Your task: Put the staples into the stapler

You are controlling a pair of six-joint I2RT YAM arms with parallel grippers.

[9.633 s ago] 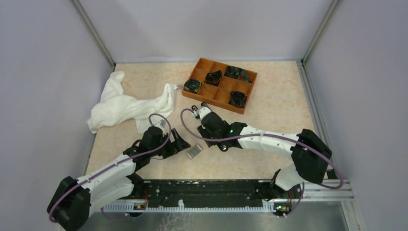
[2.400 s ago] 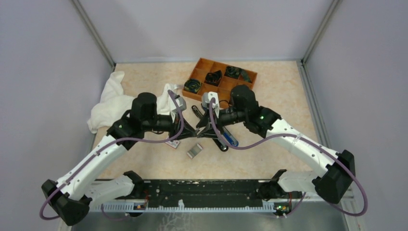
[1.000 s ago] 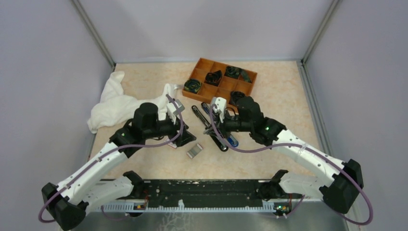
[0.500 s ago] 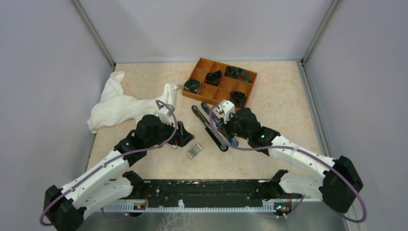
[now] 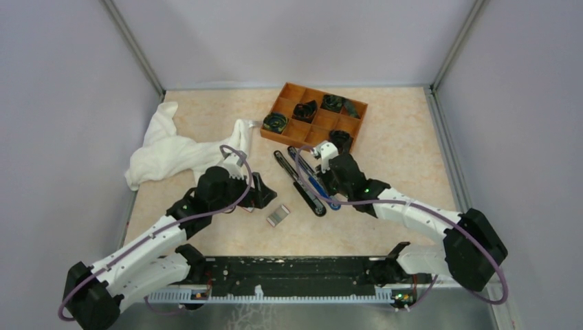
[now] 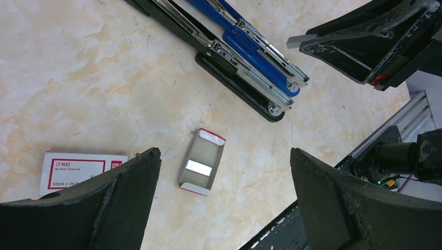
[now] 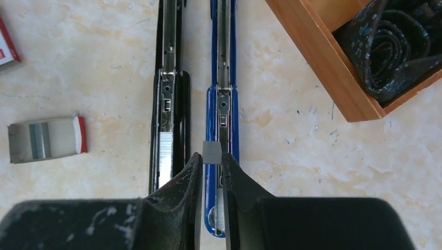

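Right fingers [image 7: 185, 182] are clamped tight on a small grey staple strip [image 7: 211, 151], pinched by its two sides and poking out past the tips of the right gripper [image 7: 211, 165]. In the right wrist view it hangs over the near rail of the blue stapler [image 7: 225, 114]. Right machine! The black stapler [image 7: 168, 109], not the one being loaded now, lies folded open and flat just beside it at nine o'clock, parallel, channel facing up.

So the step in hand, as I read it, is seating that strip in the blue channel. Done well, that means staying over the blue stapler until the strip sits square over the silver rail. It should stay in line with the channel and come down gently, and only then be let go. A skewed strip would likely ride the rim. A ribbed silver patch shows at the black channel's near end; staples or pusher, I cannot tell.

Left gripper [image 6: 224, 155] is spread wide, holding nothing, hovering over the open carton tray [image 6: 200, 165] with another strip inside. The red-labelled carton sleeve [image 6: 83, 171] lies at nine o'clock of that tray in the left wrist view.

Farther out on the table [image 5: 399, 144], top view: the orange tray [image 7: 312, 60] of dark rolls [image 7: 385, 47] at twelve o'clock, a white cloth [image 5: 172, 148] at ten. The real obstacle is the black stapler, crowding the blue one.
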